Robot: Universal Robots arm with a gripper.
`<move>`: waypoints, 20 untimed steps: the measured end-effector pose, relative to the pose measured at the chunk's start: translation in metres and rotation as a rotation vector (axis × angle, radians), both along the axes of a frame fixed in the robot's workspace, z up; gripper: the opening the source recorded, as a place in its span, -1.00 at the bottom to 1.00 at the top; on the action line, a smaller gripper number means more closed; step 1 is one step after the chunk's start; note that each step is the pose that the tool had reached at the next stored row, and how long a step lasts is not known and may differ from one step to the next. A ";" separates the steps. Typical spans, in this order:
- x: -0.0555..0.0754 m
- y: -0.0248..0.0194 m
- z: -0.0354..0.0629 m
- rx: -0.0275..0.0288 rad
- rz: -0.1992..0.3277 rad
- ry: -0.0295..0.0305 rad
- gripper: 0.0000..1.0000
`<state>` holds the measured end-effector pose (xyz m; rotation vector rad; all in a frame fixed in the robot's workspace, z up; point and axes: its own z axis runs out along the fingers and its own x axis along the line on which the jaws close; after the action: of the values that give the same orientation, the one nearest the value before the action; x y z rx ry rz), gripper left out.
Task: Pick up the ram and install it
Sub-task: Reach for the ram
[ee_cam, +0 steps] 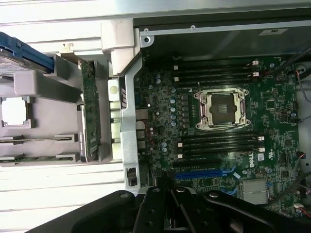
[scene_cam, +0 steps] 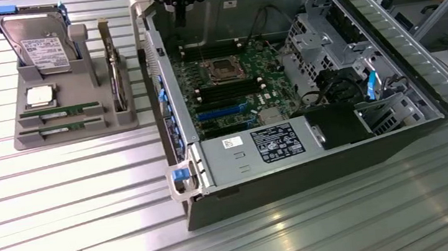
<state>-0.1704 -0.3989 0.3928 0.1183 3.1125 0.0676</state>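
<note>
Plainly, thin green ram sticks (scene_cam: 60, 109) lie in the grey tray (scene_cam: 42, 141); black claw's (scene_cam: 181, 11) opening: shut.

Bright light is glaring off the surface (scene_cam: 284, 222) at six o'clock in the exterior view; the computer case (scene_cam: 313, 181) is shading its interior, my claw (ee_cam: 170, 206) showing dark.

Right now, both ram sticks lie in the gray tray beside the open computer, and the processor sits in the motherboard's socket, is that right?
Not quite: the socket is empty, as the wrist view shows. The processor lies in the gray tray, next to the first ram stick and the second ram stick, beside the open computer.
</note>
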 end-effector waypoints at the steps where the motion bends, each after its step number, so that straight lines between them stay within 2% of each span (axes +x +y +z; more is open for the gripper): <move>1: 0.000 0.0000 0.0000 0.0001 0.000 0.0000 -0.73; 13: -0.012 0.0000 0.0000 0.0000 0.000 0.0000 -0.73; 19: -0.022 0.0000 -0.0001 0.0000 0.000 0.0000 -0.73; 20: -0.026 0.0000 -0.0001 0.0000 0.000 -0.0001 -0.73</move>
<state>-0.1969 -0.3989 0.3927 0.1179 3.1124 0.0677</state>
